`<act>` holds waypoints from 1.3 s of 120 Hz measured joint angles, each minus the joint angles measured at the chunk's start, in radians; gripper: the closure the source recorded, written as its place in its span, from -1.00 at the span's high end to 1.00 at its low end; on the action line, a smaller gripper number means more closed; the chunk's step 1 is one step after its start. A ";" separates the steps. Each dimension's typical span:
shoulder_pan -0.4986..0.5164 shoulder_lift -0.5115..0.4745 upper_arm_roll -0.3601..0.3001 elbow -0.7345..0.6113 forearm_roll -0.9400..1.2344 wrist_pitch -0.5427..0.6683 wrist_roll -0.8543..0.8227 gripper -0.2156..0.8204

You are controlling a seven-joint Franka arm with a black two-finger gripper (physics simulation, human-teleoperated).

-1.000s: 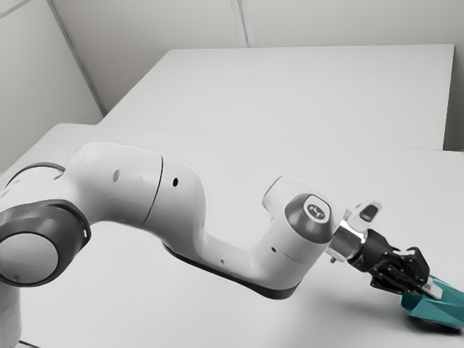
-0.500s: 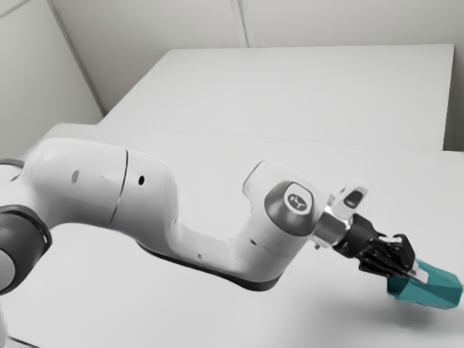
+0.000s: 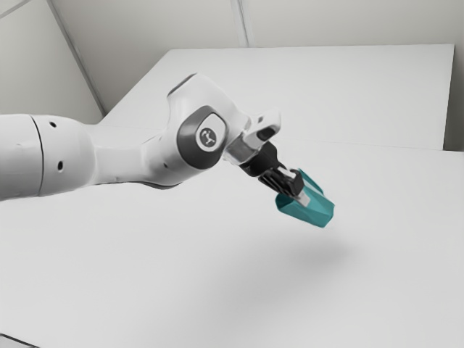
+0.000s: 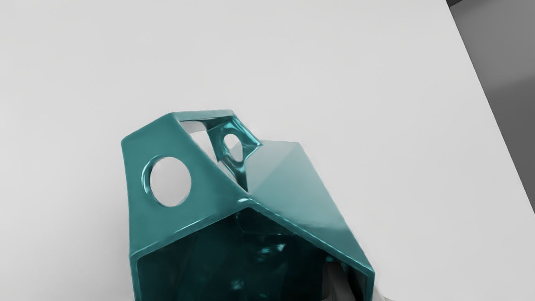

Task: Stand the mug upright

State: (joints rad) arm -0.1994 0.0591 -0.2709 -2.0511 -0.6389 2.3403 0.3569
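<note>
Mug aloft over white table: teal mug [image 3: 316,212] hangs clear of the tabletop [image 3: 181,283] in my gripper [image 3: 301,197], its soft shadow [image 3: 315,261] on the surface below. My arm [image 3: 116,156] comes in from ext. view's left, hand angled down toward ext. view's right. Gripper is clamped on the mug's wall, one finger [image 4: 335,282] inside the cup, the other outside, w/ the wall btwn them.

Mug is tilted, not upright: its closed end slants down & away from the hand toward ext. view's right, mouth end nearer the gripper. Handle [image 3: 311,178] is on its upper side in the ext. view. Wrist cam looks into the dark interior [image 4: 225,259] past the angular rim [image 4: 190,228]; a round hole [image 4: 170,182] in the teal part beyond the rim lets the pale tabletop show thru. Past the table's straight edge, same cam, lies dark gray floor [image 4: 497,75]. Pale wall [image 3: 348,25] stands at back, ext. view.
</note>
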 joint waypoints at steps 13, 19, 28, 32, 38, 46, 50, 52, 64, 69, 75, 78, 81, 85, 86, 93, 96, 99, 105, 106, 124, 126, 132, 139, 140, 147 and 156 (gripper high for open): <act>0.002 -0.006 0.071 0.014 0.139 -0.089 -0.021 -0.93; -0.004 -0.009 0.104 0.029 0.201 -0.126 -0.029 -0.93; -0.019 -0.006 0.163 0.038 0.272 -0.171 -0.040 -0.93; -0.022 -0.005 0.188 0.040 0.307 -0.187 -0.045 -0.93; -0.023 -0.007 0.226 0.044 0.358 -0.214 -0.055 -0.93; -0.008 -0.009 0.263 0.056 0.419 -0.246 -0.067 -0.93; 0.003 -0.007 0.275 0.065 0.444 -0.258 -0.072 -0.93; 0.009 -0.006 0.280 0.070 0.455 -0.264 -0.074 -0.93; 0.039 0.004 0.291 0.082 0.507 -0.286 -0.087 -0.93; 0.044 0.010 0.292 0.083 0.529 -0.291 -0.091 -0.93; 0.050 0.018 0.292 0.084 0.554 -0.295 -0.096 -0.93; 0.054 0.023 0.291 0.084 0.563 -0.296 -0.098 -0.93; 0.058 0.027 0.291 0.084 0.572 -0.296 -0.100 -0.93; 0.064 0.031 0.291 0.083 0.585 -0.295 -0.103 -0.93; 0.065 0.032 0.291 0.082 0.588 -0.294 -0.103 -0.93; 0.069 0.036 0.291 0.067 0.606 -0.289 -0.108 -0.93; 0.072 0.038 0.291 0.059 0.612 -0.287 -0.109 -0.93; 0.075 0.044 0.291 0.051 0.616 -0.286 -0.111 -0.93; 0.084 0.058 0.291 0.039 0.623 -0.283 -0.114 -0.93; 0.085 0.060 0.291 0.037 0.624 -0.283 -0.115 -0.93; 0.089 0.101 0.291 0.028 0.632 -0.278 -0.123 -0.93; 0.089 0.103 0.291 0.028 0.633 -0.278 -0.124 -0.93; 0.089 0.107 0.291 0.027 0.634 -0.277 -0.126 -0.93; 0.085 0.108 0.291 0.027 0.634 -0.276 -0.129 -0.81; 0.085 0.108 0.291 0.027 0.634 -0.276 -0.129 -0.77; 0.082 0.105 0.291 0.027 0.632 -0.276 -0.132 -0.52; 0.081 0.099 0.290 0.028 0.631 -0.277 -0.135 -0.20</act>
State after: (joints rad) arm -0.1184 0.1581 0.0192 -2.0231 -0.0079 2.0638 0.2223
